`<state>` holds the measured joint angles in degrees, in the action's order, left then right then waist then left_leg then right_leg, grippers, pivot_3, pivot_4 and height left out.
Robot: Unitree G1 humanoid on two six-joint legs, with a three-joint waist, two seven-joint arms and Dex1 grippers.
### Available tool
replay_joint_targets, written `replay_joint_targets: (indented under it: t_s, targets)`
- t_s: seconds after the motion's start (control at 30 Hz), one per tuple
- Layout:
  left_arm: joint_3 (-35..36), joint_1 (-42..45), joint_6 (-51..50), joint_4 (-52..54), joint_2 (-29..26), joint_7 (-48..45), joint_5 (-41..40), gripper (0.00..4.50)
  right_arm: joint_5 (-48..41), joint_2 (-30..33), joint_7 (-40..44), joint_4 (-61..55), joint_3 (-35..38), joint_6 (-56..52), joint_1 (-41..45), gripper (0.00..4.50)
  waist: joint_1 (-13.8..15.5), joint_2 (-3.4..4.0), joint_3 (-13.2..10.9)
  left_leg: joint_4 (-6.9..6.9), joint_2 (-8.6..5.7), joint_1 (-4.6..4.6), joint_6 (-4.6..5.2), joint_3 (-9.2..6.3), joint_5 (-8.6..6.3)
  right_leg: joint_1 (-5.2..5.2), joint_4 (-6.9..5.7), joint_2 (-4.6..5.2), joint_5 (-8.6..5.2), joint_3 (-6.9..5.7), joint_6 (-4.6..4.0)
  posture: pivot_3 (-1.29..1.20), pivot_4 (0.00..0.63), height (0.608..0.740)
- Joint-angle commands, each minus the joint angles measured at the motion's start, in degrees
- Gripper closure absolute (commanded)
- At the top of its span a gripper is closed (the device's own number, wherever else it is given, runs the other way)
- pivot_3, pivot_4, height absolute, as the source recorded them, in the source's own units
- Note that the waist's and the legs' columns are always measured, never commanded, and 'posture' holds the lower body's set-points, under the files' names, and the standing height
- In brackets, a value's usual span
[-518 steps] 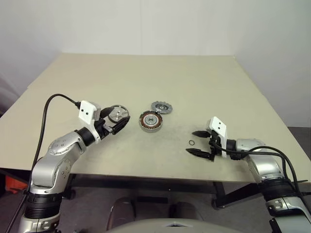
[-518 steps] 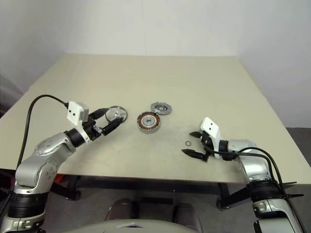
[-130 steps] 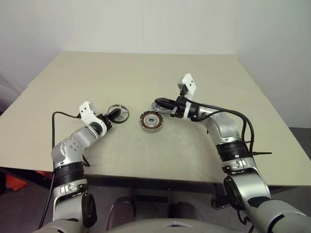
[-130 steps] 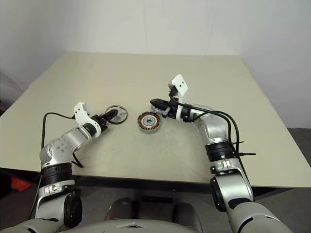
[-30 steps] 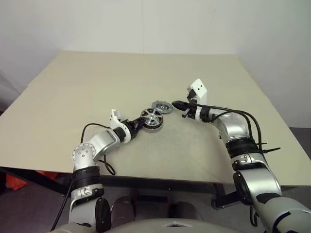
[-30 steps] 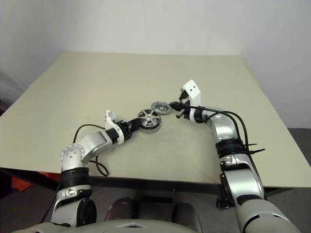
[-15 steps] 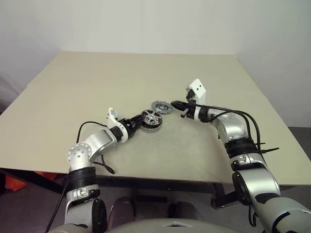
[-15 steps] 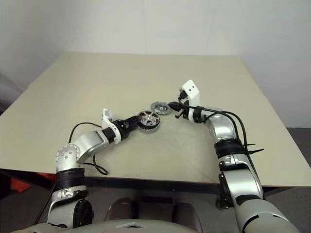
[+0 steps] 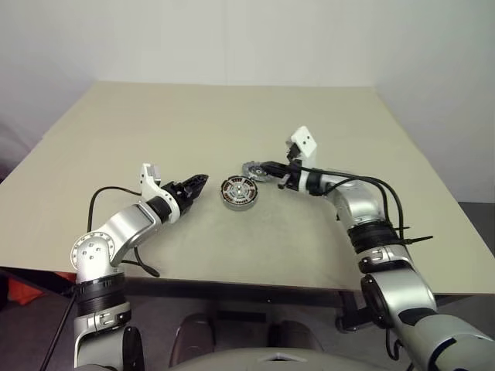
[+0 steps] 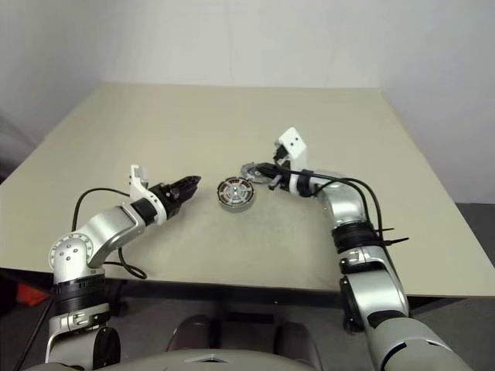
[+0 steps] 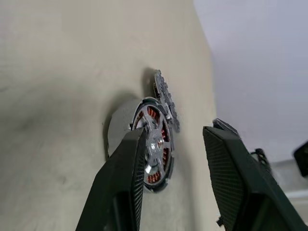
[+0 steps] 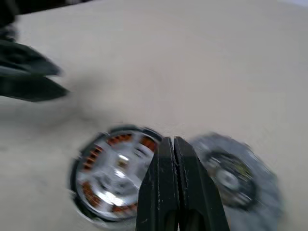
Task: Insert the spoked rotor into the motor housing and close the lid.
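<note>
Two grippers: both are seen over the table [image 9: 116, 139], one on each side of the housing.
Left gripper [image 9: 193, 185]: its fingers are spread with nothing between them; it is held just clear of the housing, pointing at it, which suits a hand that is done with the rotor.
Right gripper [image 9: 259, 167]: its fingers are pressed together and nothing is pinched; the tips are held over the lid, probably so that it can be nudged or picked up next.
Rotor [image 11: 156, 144]: it is seated in the housing, its spokes lying across the copper windings.
Housing [image 9: 238, 193]: it is set flat near the table's middle, open side up, so the lid can be laid on.
Lid [image 9: 251, 169]: it is lying just beside the housing, on the far side, not yet fitted.
</note>
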<state>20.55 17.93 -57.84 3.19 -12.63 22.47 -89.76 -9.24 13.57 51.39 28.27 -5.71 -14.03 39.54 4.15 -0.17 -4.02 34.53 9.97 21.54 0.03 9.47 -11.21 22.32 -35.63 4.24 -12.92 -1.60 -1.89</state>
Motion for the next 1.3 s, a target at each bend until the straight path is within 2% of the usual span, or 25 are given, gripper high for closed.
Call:
replay_joint_targets:
  t_s: [0.03, 0.37, 0.6, 0.83, 1.03, 1.07, 1.13, 1.3]
  targets:
    - [-0.06, 1.36, 2.29, 2.12, -1.8, -2.49, 2.32, 2.49, -0.97, -1.49, -0.5, -2.81, -0.5, -1.03, 0.35, 4.5, -0.03, 0.0, 0.0, 0.0, -0.01, 0.01, 0.0, 0.0, 0.0, 0.0, 0.01, 0.0, 0.0, 0.0, 0.0, 0.0, 0.0, 0.74]
    - [0.37, 1.83, 4.61, 2.64, -5.45, -5.44, 6.26, 2.49, 2.8, -5.27, -4.28, 6.59, -3.11, 2.75, -0.07, 4.5, -0.07, -0.01, 0.0, 0.0, -0.04, 0.01, -0.02, -0.01, 0.0, -0.01, 0.0, 0.02, 0.0, 0.02, 0.0, 0.0, 0.0, 0.74]
    - [0.21, 2.92, 5.21, 2.67, -7.04, -7.03, 7.57, 2.49, 1.23, -3.79, -2.92, 3.75, -2.02, 3.26, 0.76, 4.5, -0.08, -0.01, 0.0, 0.0, -0.04, -0.08, -0.08, -0.02, 0.04, -0.06, -0.07, 0.02, 0.0, 0.02, 0.0, 0.0, 0.0, 0.74]
    - [-1.28, 2.9, 5.15, 3.25, -8.51, -11.35, 12.95, 2.49, -1.06, 2.97, 7.16, -8.74, -3.89, 1.51, 1.29, 4.5, 0.04, -0.02, -0.01, 0.0, -0.04, -0.01, -0.06, -0.03, 0.03, -0.02, -0.03, 0.01, 0.0, 0.01, 0.01, 0.0, 0.0, 0.74]
    - [-1.37, 4.76, 5.2, 1.82, -8.03, -13.79, 15.88, 2.49, 4.26, 10.49, 19.55, -7.7, -11.33, 8.41, 4.32, 4.5, 0.12, -0.06, -0.01, 0.0, -0.03, -0.08, -0.07, -0.04, 0.03, -0.09, -0.05, 0.01, 0.0, 0.01, 0.02, 0.0, 0.0, 0.74]
    - [-1.54, 5.06, 5.16, 1.67, -8.13, -14.4, 16.53, 2.45, 5.93, 11.39, 21.94, -5.7, -13.19, 10.78, 5.75, 4.11, 0.1, -0.06, -0.01, 0.0, -0.03, -0.08, -0.06, -0.04, 0.03, -0.08, -0.07, 0.01, 0.0, 0.01, 0.01, 0.0, 0.0, 0.74]
    - [-1.53, 5.54, 5.03, 1.38, -8.01, -15.19, 17.27, 2.45, 9.04, 12.25, 24.27, -1.57, -15.89, 15.28, 8.1, 3.68, -0.1, -0.06, -0.01, 0.01, -0.03, -0.08, -0.06, -0.04, 0.03, -0.05, -0.1, 0.01, 0.01, 0.02, 0.01, 0.0, 0.0, 0.74]
    - [-1.72, 5.96, 4.56, 2.59, -8.05, -16.65, 18.24, 2.45, 15.23, 10.24, 23.69, 11.98, -18.91, 26.08, 15.9, 1.97, -0.22, -0.06, -0.02, 0.06, -0.02, 0.01, -0.04, -0.03, 0.04, 0.03, -0.15, 0.01, 0.01, 0.0, -0.02, 0.0, 0.0, 0.74]
